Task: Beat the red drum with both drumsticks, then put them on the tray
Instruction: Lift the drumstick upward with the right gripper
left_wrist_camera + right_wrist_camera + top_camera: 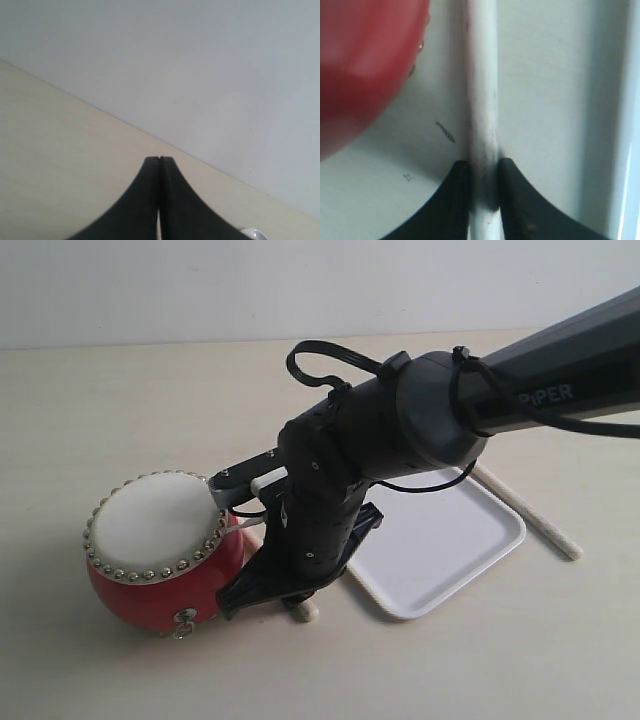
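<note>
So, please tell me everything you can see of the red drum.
The red drum is barrel-shaped, with a glossy red body, a cream-white skin ringed by shiny studs, and a small metal ring low on its side. It stands skin up on the pale table, with the right gripper close beside it; contact cannot be told.

Table [120, 390]: pale cream worktop, far edge meeting a light wall.
Red drum [160, 540]: upright, well in from the far edge, leftward.
Tray [440, 540]: flat, right of the drum, apart from it.
Far drumstick [530, 515]: flat, just beside the tray's far-right side.
Near drumstick [304, 611]: end showing between drum and tray.
</note>
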Controlling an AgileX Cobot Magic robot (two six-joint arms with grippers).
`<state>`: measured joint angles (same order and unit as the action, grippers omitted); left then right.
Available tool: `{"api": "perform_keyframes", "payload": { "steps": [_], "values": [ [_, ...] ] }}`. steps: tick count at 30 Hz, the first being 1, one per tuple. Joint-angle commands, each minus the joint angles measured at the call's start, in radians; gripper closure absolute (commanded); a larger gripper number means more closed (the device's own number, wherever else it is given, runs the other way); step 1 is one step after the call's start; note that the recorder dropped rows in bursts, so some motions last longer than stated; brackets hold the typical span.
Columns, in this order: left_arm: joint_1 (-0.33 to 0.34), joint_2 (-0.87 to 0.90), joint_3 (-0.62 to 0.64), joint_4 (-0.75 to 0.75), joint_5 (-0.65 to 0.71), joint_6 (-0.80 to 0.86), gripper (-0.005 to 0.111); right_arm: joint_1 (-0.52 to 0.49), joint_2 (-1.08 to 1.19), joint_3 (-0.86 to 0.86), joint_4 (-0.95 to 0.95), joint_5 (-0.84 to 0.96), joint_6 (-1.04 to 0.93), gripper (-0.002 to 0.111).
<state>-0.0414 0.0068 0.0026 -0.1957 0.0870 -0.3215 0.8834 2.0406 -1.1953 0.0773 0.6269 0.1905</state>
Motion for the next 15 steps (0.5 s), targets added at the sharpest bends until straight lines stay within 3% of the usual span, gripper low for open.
{"api": "perform_keyframes", "payload": {
  "steps": [1, 7, 10, 15],
  "values": [
    [0.001, -0.007, -0.003, 0.0, -0.005, 0.004, 0.107, 0.001, 0.007, 0.004, -0.01, 0.017, -0.005, 0.108],
    [0.001, -0.007, -0.003, 0.0, -0.005, 0.004, 0.107, 0.001, -0.021, 0.004, -0.042, 0.022, 0.011, 0.108],
    [0.001, -0.007, -0.003, -0.005, -0.005, 0.002, 0.107, 0.001, -0.103, 0.004, -0.207, 0.022, 0.133, 0.108],
    [0.001, -0.007, -0.003, -0.051, -0.005, -0.001, 0.107, 0.001, -0.231, 0.004, -0.296, 0.027, 0.157, 0.108]
  ]
}}
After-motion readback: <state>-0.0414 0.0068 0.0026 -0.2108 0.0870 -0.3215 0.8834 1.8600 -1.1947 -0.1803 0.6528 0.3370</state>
